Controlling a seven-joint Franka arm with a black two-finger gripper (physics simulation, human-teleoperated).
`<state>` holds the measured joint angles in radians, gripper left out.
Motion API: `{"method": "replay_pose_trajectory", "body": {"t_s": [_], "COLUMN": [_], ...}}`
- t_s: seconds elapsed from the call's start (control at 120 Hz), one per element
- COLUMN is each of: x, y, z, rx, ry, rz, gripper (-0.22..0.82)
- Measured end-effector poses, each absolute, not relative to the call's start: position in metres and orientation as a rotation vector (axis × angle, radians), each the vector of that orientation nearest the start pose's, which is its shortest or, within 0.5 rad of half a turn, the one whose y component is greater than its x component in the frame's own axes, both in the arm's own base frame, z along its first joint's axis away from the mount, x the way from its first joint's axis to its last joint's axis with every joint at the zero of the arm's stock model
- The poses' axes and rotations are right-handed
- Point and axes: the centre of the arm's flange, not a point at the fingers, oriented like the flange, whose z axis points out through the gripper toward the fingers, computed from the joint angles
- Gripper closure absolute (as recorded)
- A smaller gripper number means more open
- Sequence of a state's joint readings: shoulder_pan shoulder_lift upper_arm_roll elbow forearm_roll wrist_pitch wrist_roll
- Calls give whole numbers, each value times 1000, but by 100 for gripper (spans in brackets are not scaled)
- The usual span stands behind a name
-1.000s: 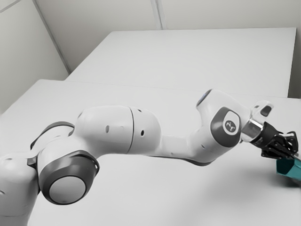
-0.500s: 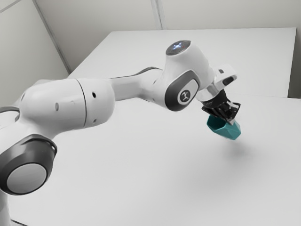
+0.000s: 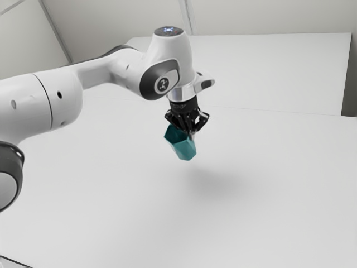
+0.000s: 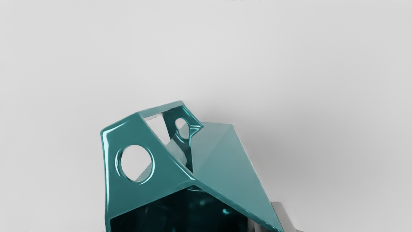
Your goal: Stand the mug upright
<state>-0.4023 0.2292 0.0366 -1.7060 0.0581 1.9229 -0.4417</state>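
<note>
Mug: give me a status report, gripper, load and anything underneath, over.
Gripper shut on mug. Mug airborne, tilted, mouth toward the exterior view's upper left. Table below, shadow on it.

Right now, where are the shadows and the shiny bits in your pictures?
Exterior view: a soft, fuzzy-edged shadow on the table, below the mug and toward the exterior view's right; wrist view: bright white glints along the edge of the mug's handle and around its round hole, tiny teal glints inside the dark mug, and a smooth grey shadow beside it.
</note>
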Motion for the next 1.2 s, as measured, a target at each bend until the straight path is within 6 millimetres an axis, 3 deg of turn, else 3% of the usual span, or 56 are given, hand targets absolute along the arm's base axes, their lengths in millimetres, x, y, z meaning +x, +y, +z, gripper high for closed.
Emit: {"method": "replay_pose_trajectory", "body": {"t_s": [0.092,0.375,0.583,0.85,1.2], "x": [585,546,547,553,557], "y": [-200,-147,-117,-117,-119], "z": [455,435,414,378,356], "rx": [-3062,-3026,-3021,-3024,-3037], "ry": [-131,-236,-302,-293,-294], "rz": [4,96,109,131,145], "gripper": [78,78,78,78,78]}}
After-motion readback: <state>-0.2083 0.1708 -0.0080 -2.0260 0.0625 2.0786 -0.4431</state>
